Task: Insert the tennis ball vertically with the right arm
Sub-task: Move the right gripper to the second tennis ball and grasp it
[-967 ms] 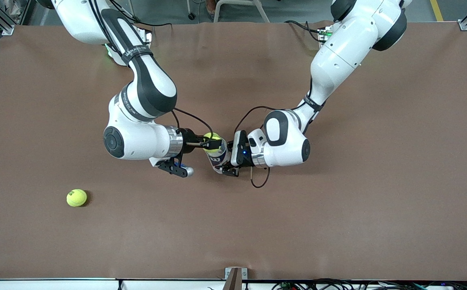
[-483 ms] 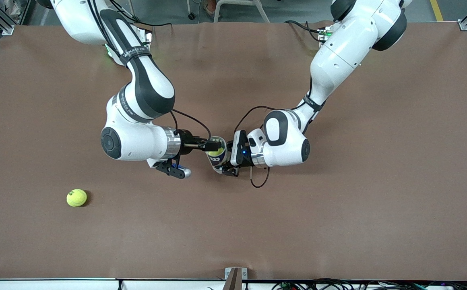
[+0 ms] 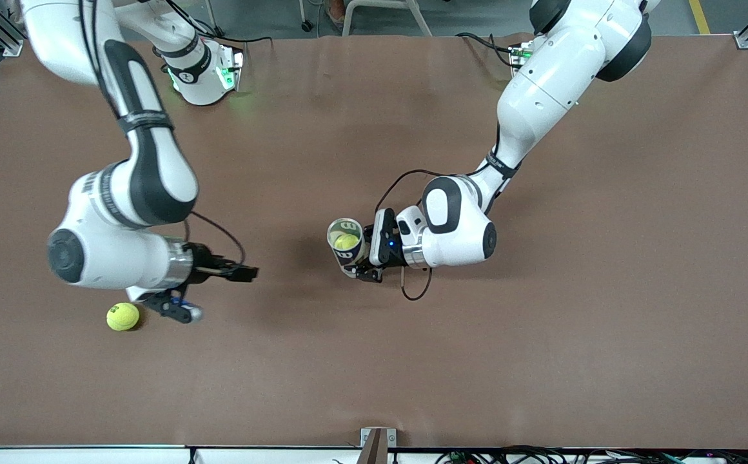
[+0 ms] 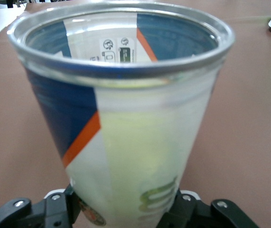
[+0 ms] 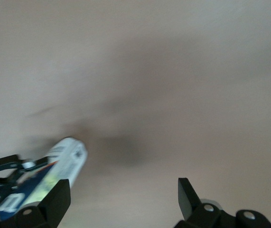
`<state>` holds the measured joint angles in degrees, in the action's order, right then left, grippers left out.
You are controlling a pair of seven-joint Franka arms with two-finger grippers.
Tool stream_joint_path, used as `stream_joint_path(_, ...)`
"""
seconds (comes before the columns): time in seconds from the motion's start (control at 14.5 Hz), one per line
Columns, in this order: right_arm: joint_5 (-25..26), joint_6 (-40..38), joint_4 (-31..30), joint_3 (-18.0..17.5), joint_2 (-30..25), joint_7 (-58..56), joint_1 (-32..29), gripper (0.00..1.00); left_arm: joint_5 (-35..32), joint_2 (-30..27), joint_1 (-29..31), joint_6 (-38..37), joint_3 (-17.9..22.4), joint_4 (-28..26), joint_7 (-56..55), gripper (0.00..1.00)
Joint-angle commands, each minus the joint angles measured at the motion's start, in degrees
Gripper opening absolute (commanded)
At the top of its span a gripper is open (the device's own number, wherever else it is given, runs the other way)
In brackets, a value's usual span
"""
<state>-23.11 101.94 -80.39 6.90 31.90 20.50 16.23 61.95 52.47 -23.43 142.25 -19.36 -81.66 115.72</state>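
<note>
Inside the upright tennis-ball can at mid-desk, one tennis ball already sits, and your left claw grips the can low on its wall. Your right claw hangs empty, fingers spread wide, over the brown desk toward the right arm's end, near a second ball. If that ball goes in too, come down over it squarely, close at its widest part, and keep the can steady and vertical.
</note>
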Motion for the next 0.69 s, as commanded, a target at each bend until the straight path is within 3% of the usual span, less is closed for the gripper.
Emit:
stream_joint_path(0.0, 8.4, -1.0, -0.3, -0.5, -0.2, -7.5, -4.6, 1.00, 0.1, 1.1, -0.2, 0.3, 0.3, -0.3, 0.4, 0.75)
stream_joint_path(0.28, 24.1, 1.4, -0.4, -0.5, 1.0, -10.8, -5.2, 1.00, 0.1, 1.1, -0.4, 0.3, 0.3, -0.3, 0.2, 0.75)
stream_joint_path(0.62, 25.6, 9.6, -0.9, -0.6, 5.7, -24.8, -11.0, 1.00, 0.1, 1.0, -0.3, 0.3, 0.3, -0.3, 0.3, 0.76)
